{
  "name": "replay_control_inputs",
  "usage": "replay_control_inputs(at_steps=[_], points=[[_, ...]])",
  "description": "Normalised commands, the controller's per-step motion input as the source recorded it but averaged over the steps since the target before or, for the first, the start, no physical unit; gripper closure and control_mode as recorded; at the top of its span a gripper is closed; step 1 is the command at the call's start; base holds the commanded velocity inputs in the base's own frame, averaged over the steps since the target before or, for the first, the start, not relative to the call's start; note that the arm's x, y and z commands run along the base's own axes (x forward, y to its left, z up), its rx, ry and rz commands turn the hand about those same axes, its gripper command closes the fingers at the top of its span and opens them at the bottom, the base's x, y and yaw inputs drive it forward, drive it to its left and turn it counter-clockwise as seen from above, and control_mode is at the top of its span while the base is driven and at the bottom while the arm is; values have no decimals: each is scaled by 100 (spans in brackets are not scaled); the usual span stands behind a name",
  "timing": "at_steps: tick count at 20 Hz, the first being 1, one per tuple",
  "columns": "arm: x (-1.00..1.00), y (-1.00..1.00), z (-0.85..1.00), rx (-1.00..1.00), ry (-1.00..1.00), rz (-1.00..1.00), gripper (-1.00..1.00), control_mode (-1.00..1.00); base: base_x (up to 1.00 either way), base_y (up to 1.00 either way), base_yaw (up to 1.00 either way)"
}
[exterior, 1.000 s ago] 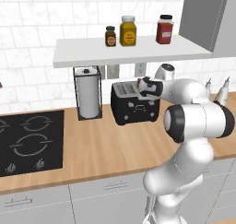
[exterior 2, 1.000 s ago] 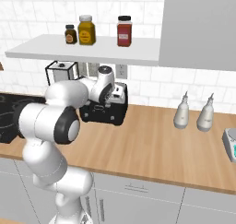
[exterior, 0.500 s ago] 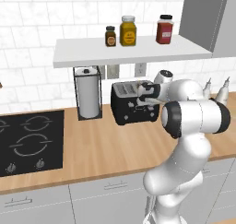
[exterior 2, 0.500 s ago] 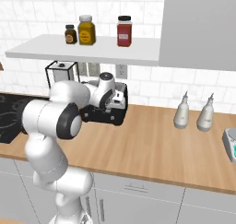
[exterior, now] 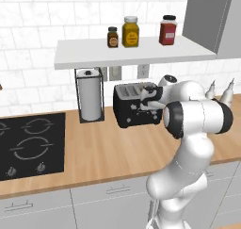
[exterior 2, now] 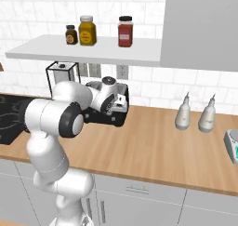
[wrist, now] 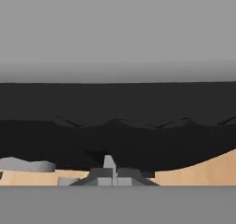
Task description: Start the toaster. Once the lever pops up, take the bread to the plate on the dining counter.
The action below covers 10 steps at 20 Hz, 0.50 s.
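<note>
Hand view: the gripper (wrist: 113,171) is holding its fingers pressed together, empty, right up against the black toaster (wrist: 118,121). In the left base view the toaster (exterior: 134,104) is sitting on the wood-topped counter (exterior: 108,150) just right of the paper towel holder (exterior: 89,95), beneath the jar shelf (exterior: 132,53).

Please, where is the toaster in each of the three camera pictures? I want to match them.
Left base view: the toaster stands centre, right of the paper towel roll, under the white shelf.
Right base view: the toaster sits left of centre, mostly behind the arm.
Hand view: the toaster is the dark wall across the middle.
Shared landmark: the shelf.
</note>
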Motion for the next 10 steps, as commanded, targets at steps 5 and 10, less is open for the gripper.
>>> replay_control_inputs(at_steps=[5, 10], points=[[-39, 0, 15, 0, -31, 7, 100, -100, 0, 0, 0], [-39, 0, 64, -1, -22, 5, 100, -100, 0, 0, 0]])
